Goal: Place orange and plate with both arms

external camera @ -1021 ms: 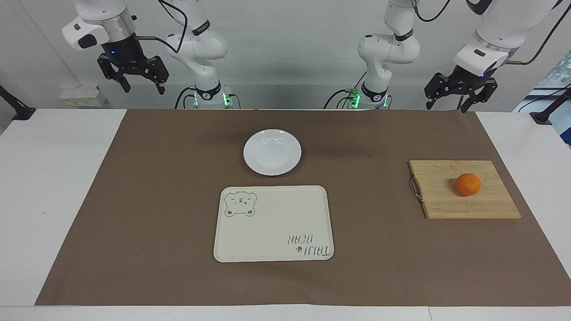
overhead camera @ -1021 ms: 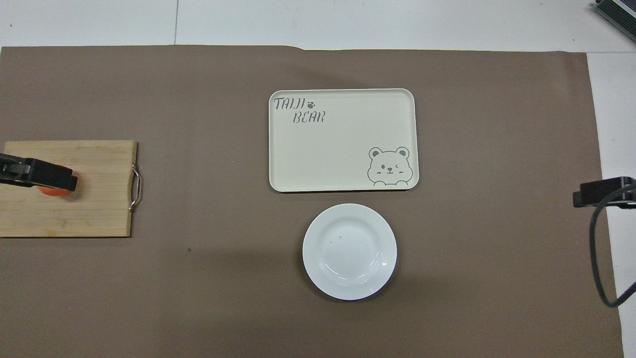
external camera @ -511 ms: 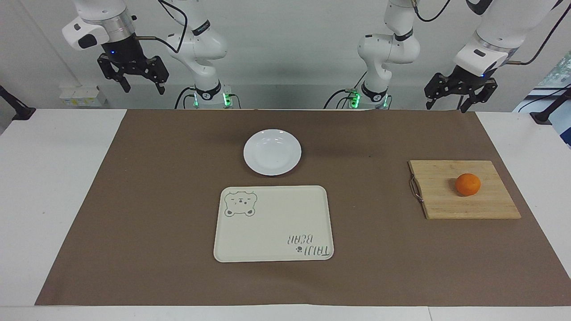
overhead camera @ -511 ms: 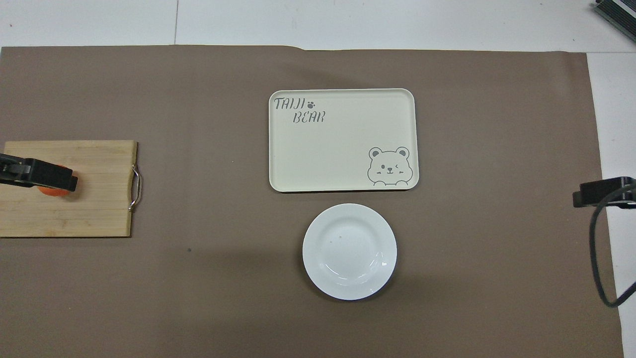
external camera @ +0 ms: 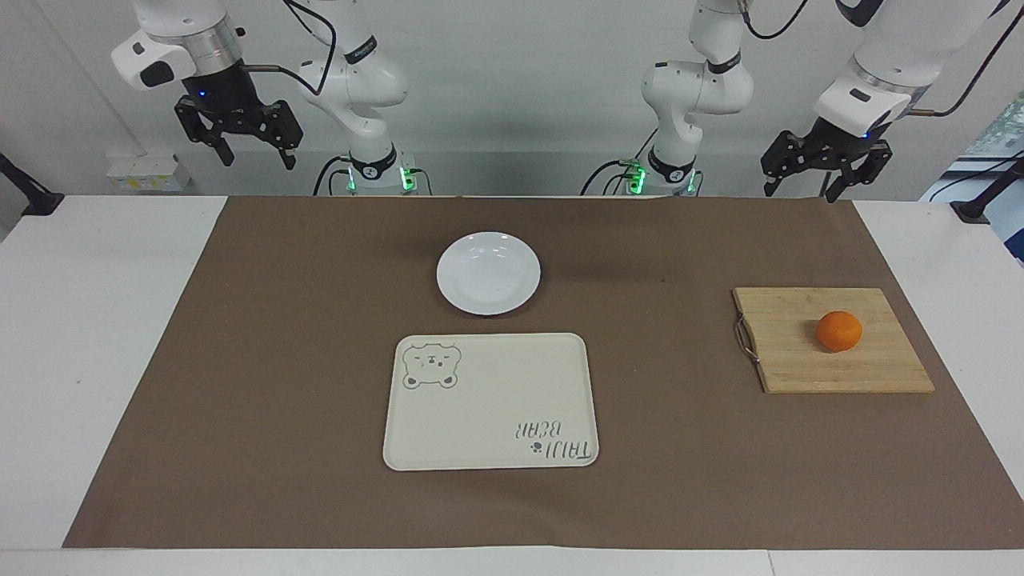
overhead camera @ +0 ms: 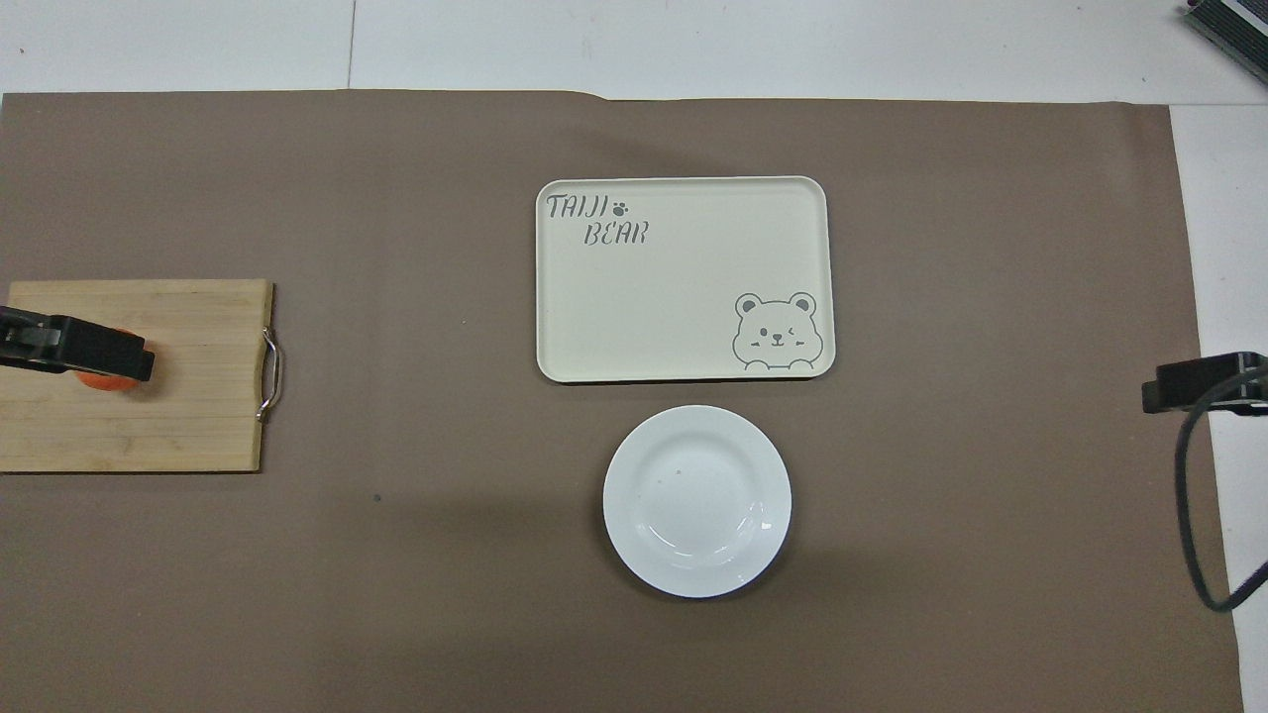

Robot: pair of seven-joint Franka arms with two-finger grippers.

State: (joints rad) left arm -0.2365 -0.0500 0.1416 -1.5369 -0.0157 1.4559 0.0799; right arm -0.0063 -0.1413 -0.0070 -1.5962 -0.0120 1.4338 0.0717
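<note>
Jaws of both arms hang open, well above orange [external camera: 839, 331] and plate [external camera: 488, 273]

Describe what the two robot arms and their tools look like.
Both arms are glossy white with grey joint bands and black cables looping off them. Green lights glow at the bases. The left tool and right tool are black, two-fingered linkages beneath white wrists, each showing a small blue light.

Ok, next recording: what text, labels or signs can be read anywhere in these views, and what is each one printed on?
"TAIJI BEAR", in two lines with a small paw print after TAIJI: printed on the cream tray, in the corner diagonally across from its bear drawing.
Round marks on the arm bases in the facing view: too small to read.
No text on the plate, the wooden board or the orange.
</note>
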